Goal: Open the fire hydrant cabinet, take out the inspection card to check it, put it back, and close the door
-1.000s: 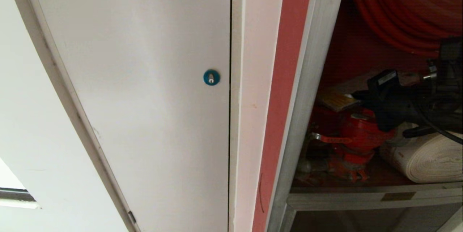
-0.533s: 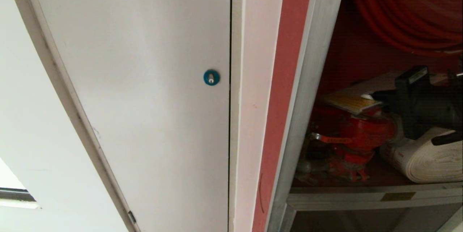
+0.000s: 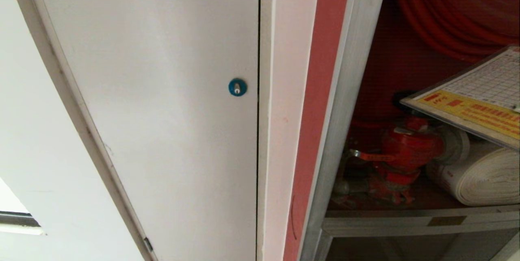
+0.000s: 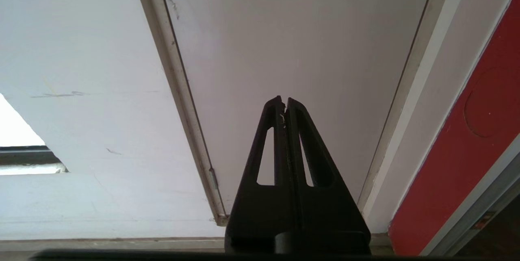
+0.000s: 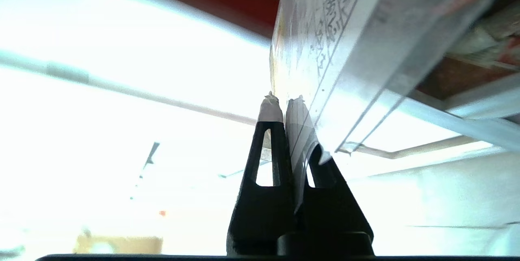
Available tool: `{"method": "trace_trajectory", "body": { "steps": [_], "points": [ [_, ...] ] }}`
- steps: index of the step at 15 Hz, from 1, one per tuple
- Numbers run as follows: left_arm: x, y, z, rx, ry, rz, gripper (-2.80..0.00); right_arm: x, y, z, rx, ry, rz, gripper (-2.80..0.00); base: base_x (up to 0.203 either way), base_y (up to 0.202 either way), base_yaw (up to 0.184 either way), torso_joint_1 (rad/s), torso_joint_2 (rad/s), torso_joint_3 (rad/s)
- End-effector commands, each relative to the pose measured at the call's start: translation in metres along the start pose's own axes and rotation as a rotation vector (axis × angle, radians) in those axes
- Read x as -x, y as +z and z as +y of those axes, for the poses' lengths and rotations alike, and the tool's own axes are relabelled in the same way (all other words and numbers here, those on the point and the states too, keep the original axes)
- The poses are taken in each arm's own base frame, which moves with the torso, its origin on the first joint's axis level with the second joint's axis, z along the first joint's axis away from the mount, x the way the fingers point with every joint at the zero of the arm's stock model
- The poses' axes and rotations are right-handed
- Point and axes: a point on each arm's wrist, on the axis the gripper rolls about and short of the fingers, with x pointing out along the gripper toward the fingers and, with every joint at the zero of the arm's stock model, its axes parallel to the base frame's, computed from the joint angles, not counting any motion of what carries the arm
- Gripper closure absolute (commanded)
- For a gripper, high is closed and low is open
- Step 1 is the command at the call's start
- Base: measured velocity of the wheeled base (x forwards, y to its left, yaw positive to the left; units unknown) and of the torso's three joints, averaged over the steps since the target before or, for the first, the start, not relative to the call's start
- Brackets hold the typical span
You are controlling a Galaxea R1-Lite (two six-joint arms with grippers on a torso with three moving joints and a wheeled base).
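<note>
Nearest, the right gripper (image 5: 284, 100) has its fingers pinching one edge of the inspection card (image 3: 475, 100), a thin, flat, glossy sheet with a yellow header band and a fine printed grid, seemingly laminated. It hangs tilted in the air in front of the fire hydrant cabinet (image 3: 349, 90), clear of the shelf, at the right edge of the head view. Judging by that, the take-out step is done and the checking step is in hand; the next move calls for holding the sheet flat toward the camera, then sliding it back in over the valve without bending it. The left gripper (image 4: 284, 102), fingers pressed together on nothing, sits parked facing the plain white panel (image 3: 162, 102) with its round blue lock (image 3: 237, 87). Farther in, behind the brushed silver frame, stand the chunky red valve (image 3: 406, 147), the white rolled hose (image 3: 483, 175) of woven fabric, and above them the coiled red hose reel (image 3: 459, 13).
</note>
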Motion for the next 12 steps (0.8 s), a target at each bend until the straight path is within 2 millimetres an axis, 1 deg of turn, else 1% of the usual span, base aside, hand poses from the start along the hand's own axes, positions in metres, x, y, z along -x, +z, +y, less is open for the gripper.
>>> {"method": "trace_trajectory", "body": {
  "steps": [1, 2, 4, 5, 7, 8, 9, 11, 12],
  "points": [
    [0.000, 0.000, 0.000, 0.001, 0.000, 0.002, 0.00, 0.042, -0.011, 0.000, 0.089, 0.082, -0.021, 0.00, 0.000, 0.000, 0.000, 0.000, 0.00, 0.000],
    [0.000, 0.000, 0.000, 0.001, 0.000, 0.002, 0.00, 0.052, -0.018, -0.005, 0.178, 0.113, 0.025, 0.00, 0.000, 0.000, 0.000, 0.000, 0.00, 0.000],
    [0.000, 0.000, 0.000, 0.001, 0.000, 0.002, 0.00, 0.062, -0.028, -0.013, 0.326, 0.203, 0.152, 0.00, 0.000, 0.000, 0.000, 0.000, 0.00, 0.000],
    [0.000, 0.000, 0.000, -0.001, -0.001, 0.002, 0.00, 0.062, -0.031, -0.015, 0.397, 0.243, 0.203, 0.00, 0.000, 0.000, 0.000, 0.000, 0.00, 0.000],
    [0.000, 0.000, 0.000, 0.001, -0.001, 0.002, 0.00, 0.060, -0.036, -0.017, 0.510, 0.380, 0.364, 0.00, 0.000, 0.000, 0.000, 0.000, 0.00, 0.000],
    [0.000, 0.000, 0.000, 0.001, -0.002, 0.002, 0.00, 0.057, -0.037, -0.017, 0.557, 0.452, 0.444, 0.00, 0.000, 0.000, 0.000, 0.000, 0.00, 0.000],
    [0.000, 0.000, 0.000, 0.000, -0.001, 0.002, 0.00, 0.049, -0.036, -0.017, 0.599, 0.508, 0.509, 0.00, 0.000, 0.000, 0.000, 0.000, 0.00, 0.000],
    [0.000, 0.000, 0.000, -0.001, 0.000, 0.002, 0.00, 0.030, -0.033, -0.016, 0.652, 0.540, 0.564, 0.00, 0.000, 0.000, 0.000, 0.000, 0.00, 0.000],
    [0.000, 0.000, 0.000, -0.001, 0.000, 0.002, 0.00, 0.017, -0.030, -0.015, 0.685, 0.551, 0.592, 0.00, 0.000, 0.000, 0.000, 0.000, 0.00, 0.000]
  ]
}}
